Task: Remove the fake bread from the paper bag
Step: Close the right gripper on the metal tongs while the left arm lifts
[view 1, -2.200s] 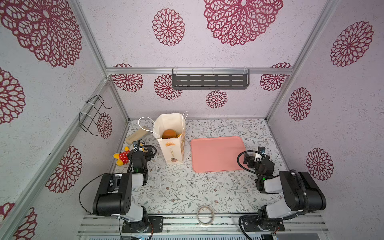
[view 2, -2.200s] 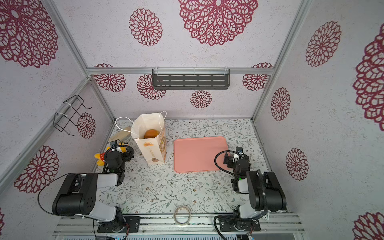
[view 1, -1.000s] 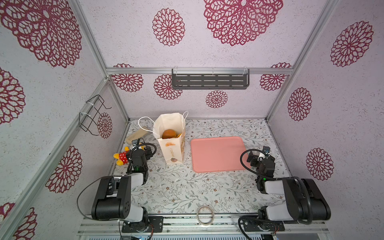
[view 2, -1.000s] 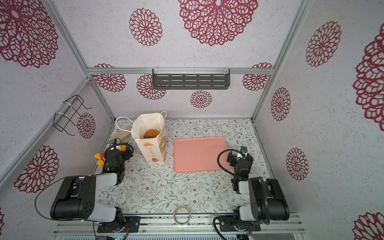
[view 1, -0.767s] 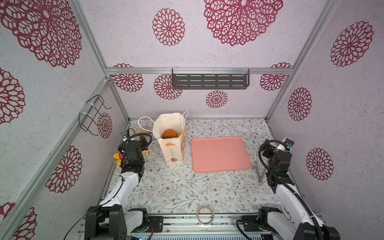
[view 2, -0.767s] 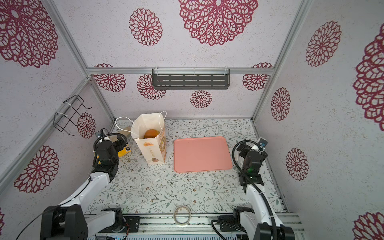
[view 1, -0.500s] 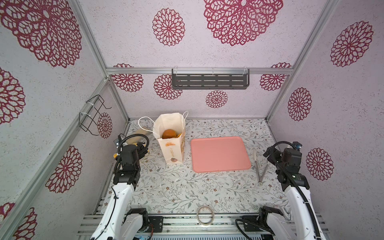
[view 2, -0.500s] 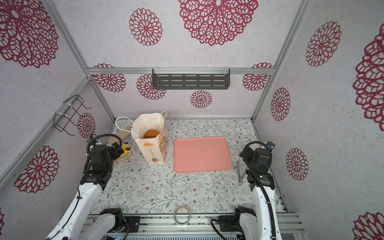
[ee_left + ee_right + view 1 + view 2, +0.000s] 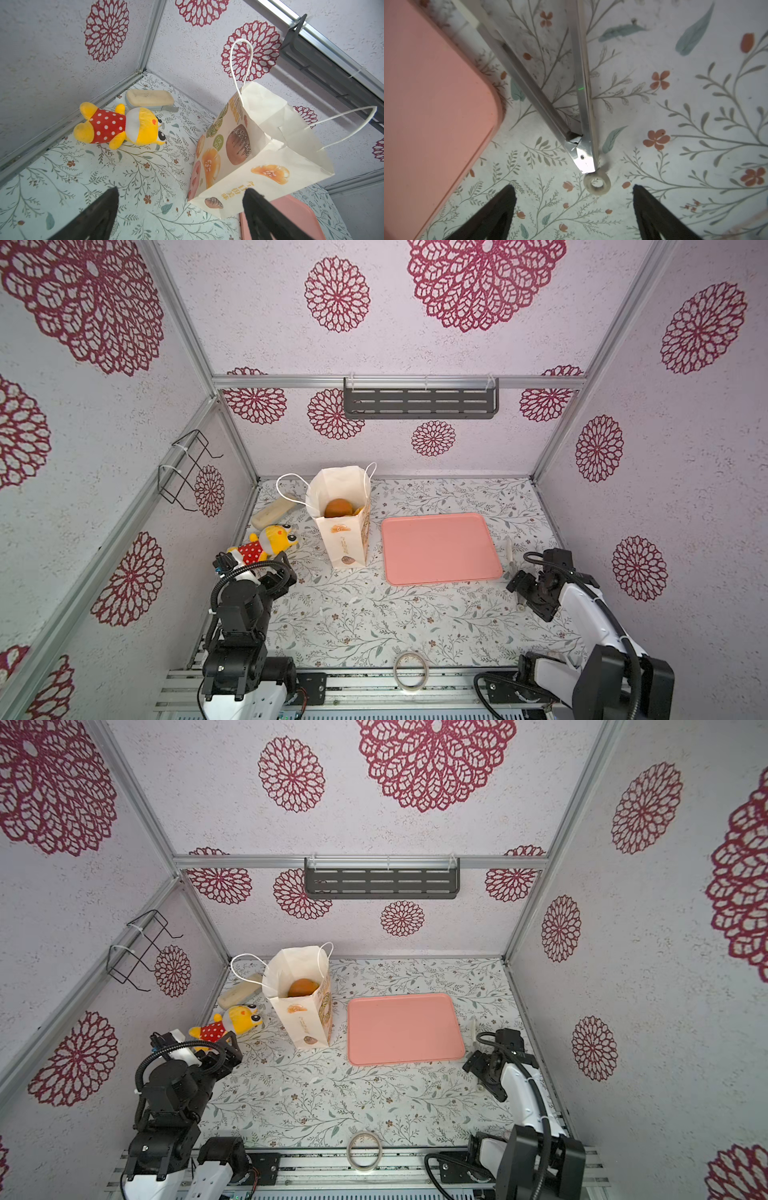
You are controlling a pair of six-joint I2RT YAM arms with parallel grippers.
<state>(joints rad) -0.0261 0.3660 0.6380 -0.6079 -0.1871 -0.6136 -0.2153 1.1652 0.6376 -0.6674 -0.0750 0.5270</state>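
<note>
Left pincer gaping fully, gripping nothing; tall cream-white paper bag standing just ahead. Right pincer standing wide, empty, hovering over silver metal tongs lying on counter.

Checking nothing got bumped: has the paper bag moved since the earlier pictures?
No. The paper bag stands in the same spot, upright, just left of the pink tray, with the same gap.

A floral-printed white tabletop bears a tall cream-white paper bag, upright at rear left, and a flat pink plastic tray just right of it. Steel tongs lie beside the tray's right edge. A yellow plush toy in red dots and a pale beige block lie by the left wall.
</note>
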